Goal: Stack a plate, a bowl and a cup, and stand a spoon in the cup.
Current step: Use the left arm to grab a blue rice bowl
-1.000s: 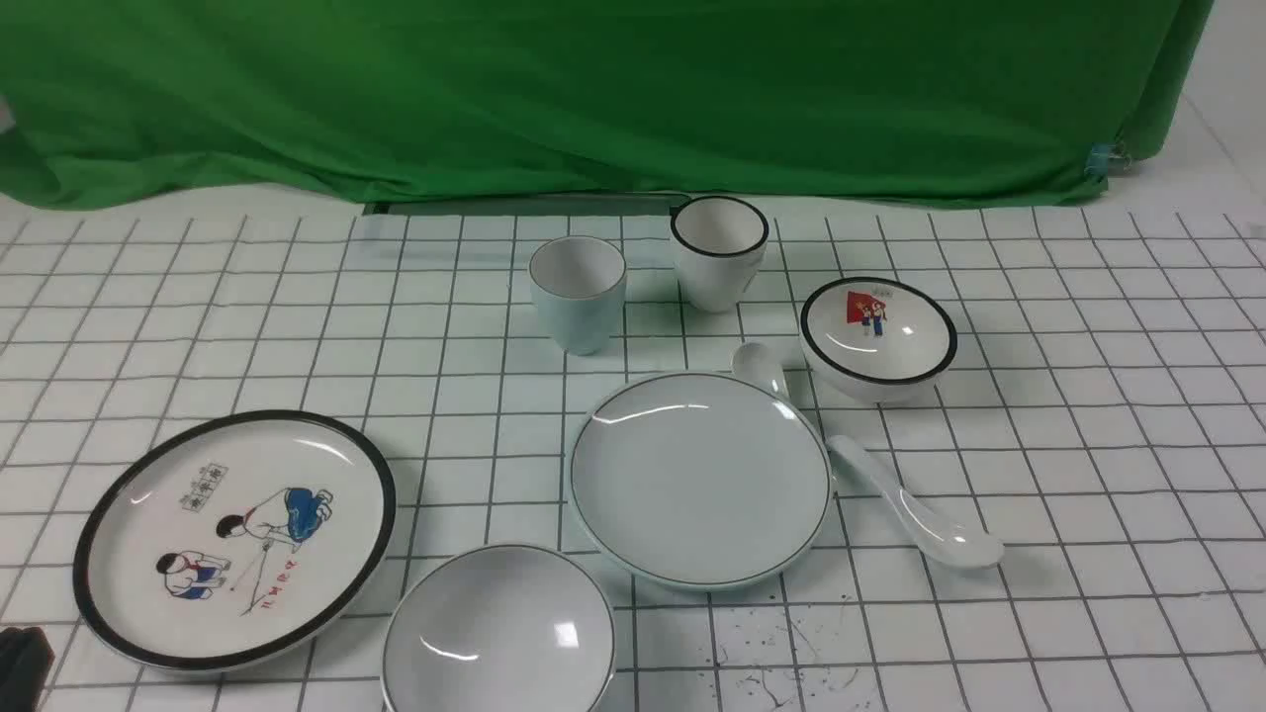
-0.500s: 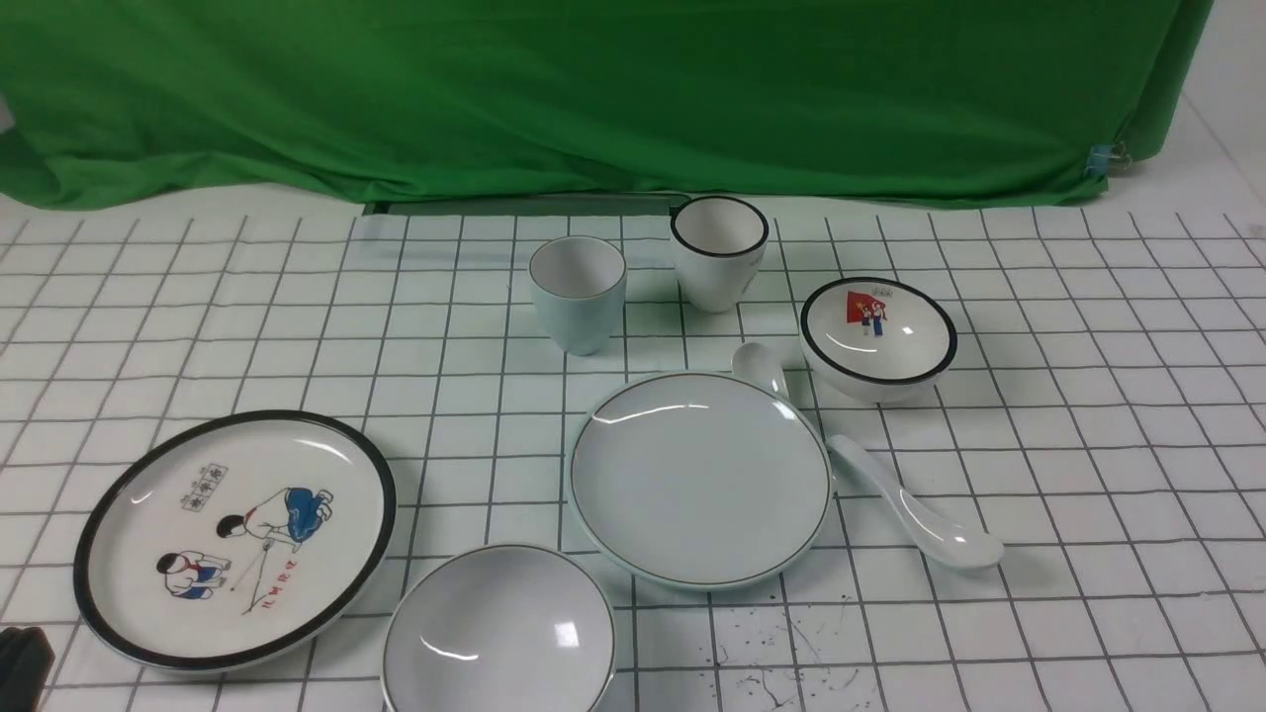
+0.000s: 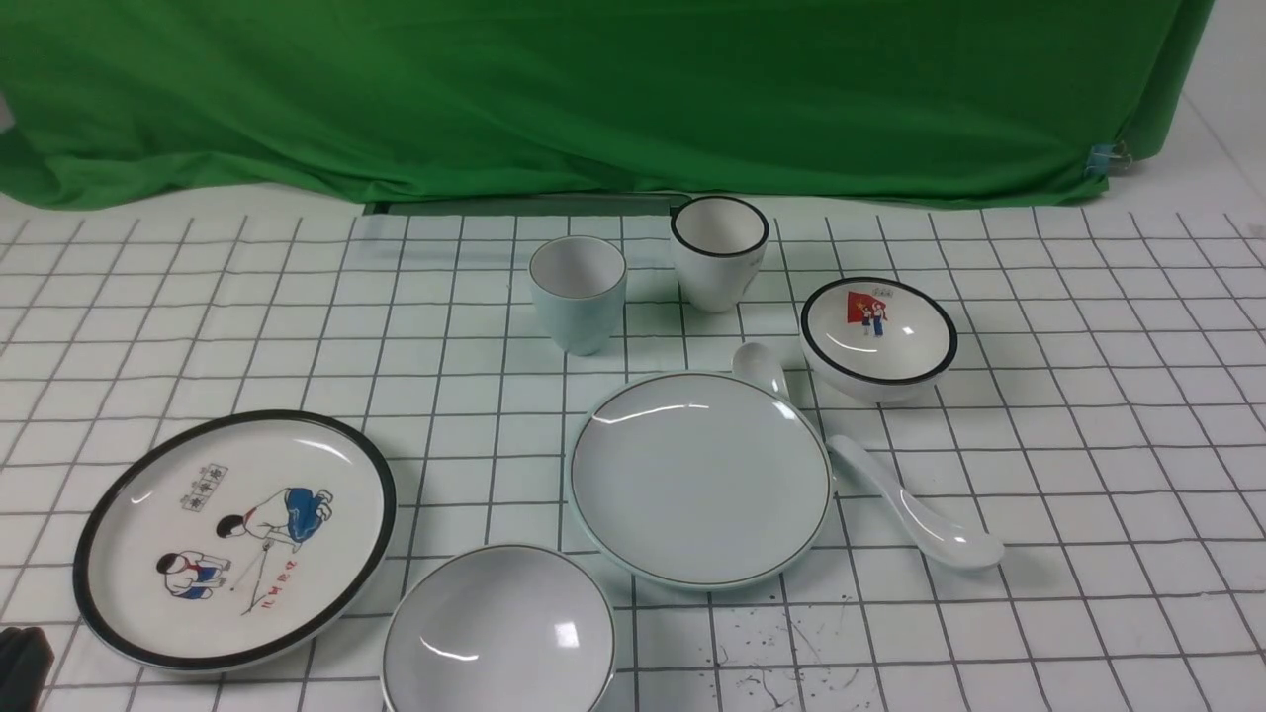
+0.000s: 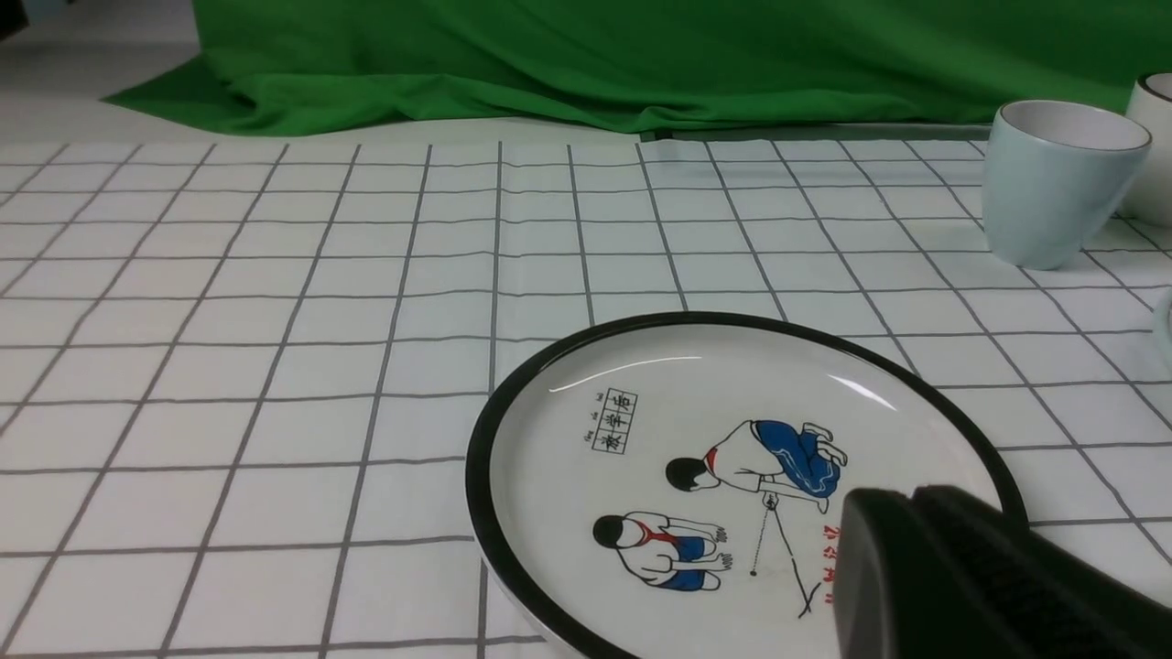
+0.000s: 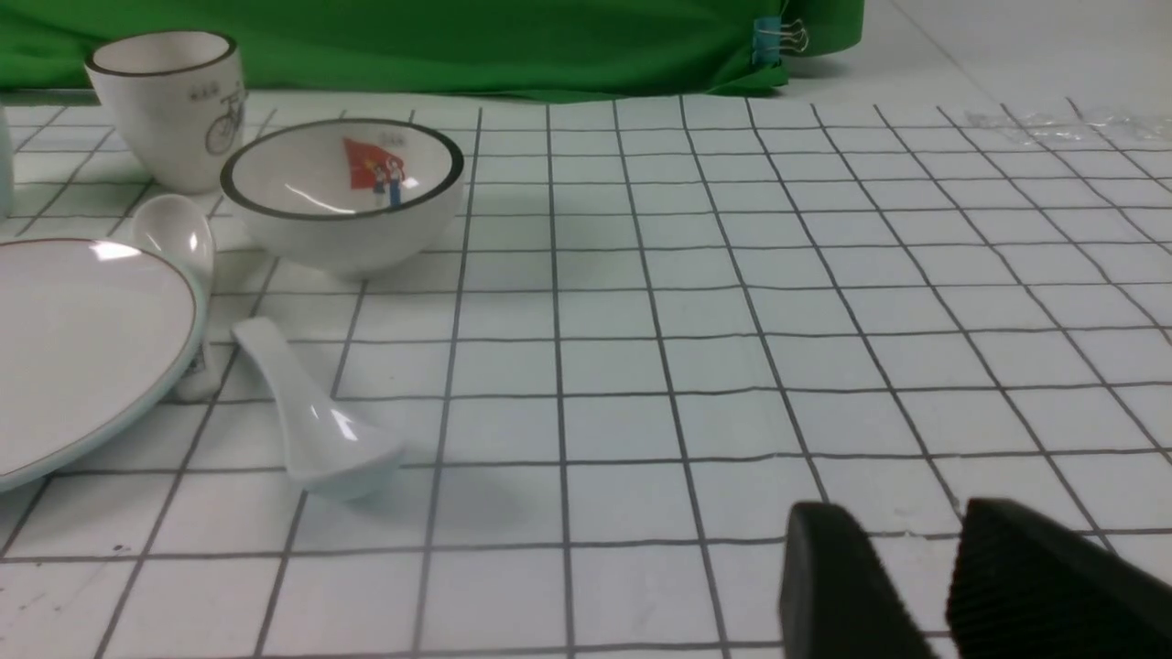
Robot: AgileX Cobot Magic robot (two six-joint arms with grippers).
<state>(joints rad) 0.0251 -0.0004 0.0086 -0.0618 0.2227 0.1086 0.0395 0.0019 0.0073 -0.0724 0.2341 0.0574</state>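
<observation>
nearest, the left pincer (image 4: pixel 911 499) looks pressed closed and empty, near the cartoon plate (image 4: pixel 732 430). the right pincer (image 5: pixel 906 514) is partly open, holding nothing, above the worktop (image 5: pixel 732 366). the bowl (image 3: pixel 497 633) sits just beside the plate (image 3: pixel 700 479), at its near left. the spoon (image 3: pixel 915 514) lies just right of the plate, scoop nearer. the cup (image 3: pixel 578 293) stands upright behind the plate, apart from it.
</observation>
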